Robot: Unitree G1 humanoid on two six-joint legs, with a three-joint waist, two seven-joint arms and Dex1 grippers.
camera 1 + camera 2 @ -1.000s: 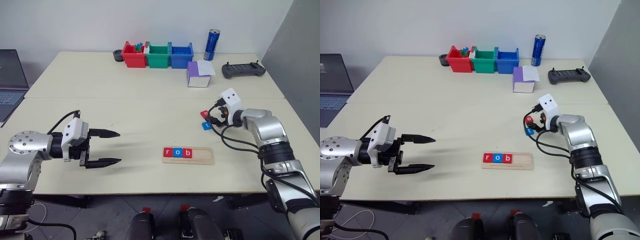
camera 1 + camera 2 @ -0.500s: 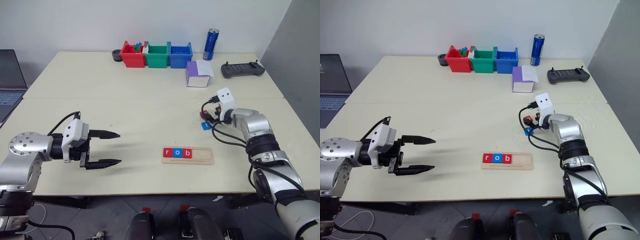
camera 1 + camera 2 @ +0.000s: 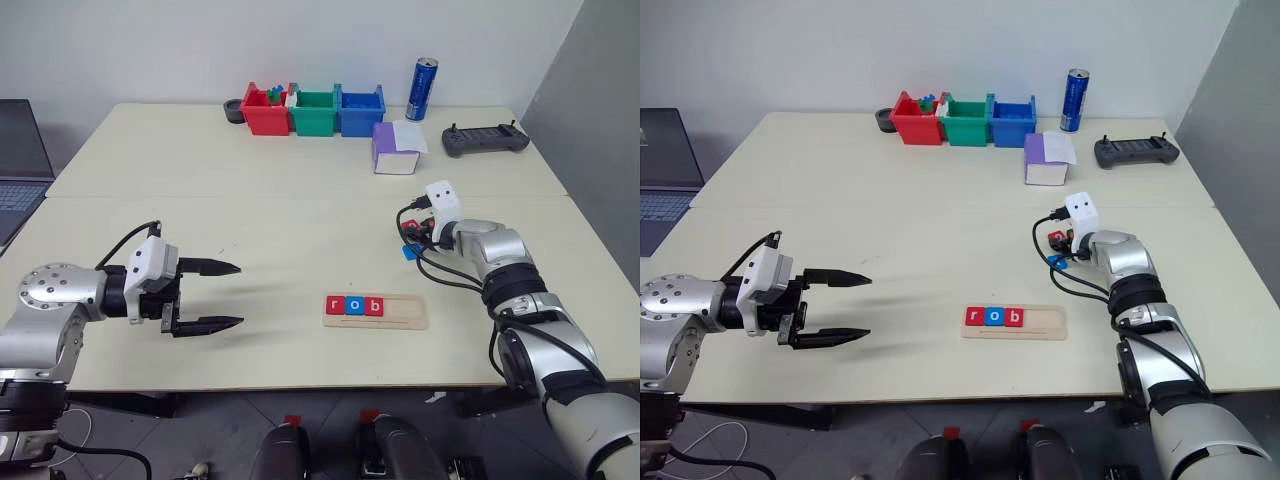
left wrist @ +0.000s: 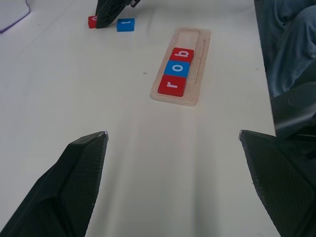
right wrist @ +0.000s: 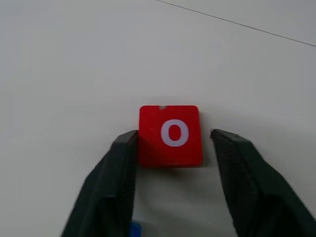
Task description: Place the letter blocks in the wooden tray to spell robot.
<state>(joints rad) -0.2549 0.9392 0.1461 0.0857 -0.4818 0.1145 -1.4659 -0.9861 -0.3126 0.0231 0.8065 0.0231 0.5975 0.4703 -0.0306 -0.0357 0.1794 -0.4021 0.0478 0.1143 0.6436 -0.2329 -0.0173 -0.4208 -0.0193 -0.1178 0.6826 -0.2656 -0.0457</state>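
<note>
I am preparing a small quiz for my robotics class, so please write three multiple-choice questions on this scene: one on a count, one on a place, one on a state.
1. How many tiles lie in the wooden tray?
A) two B) three C) five
2. Where is the loose red "o" tile?
A) in the tray B) on the table, between the right pincer's fingers C) in the left pincer
3. How is the left pincer?
A) open and empty B) shut on a tile C) shut and empty

Answers: 1 B, since "r", "o" and "b" sit in the tray; 2 B, since the right wrist view shows one finger on each side of it; 3 A, since its fingers stand wide apart with nothing between them.
</note>
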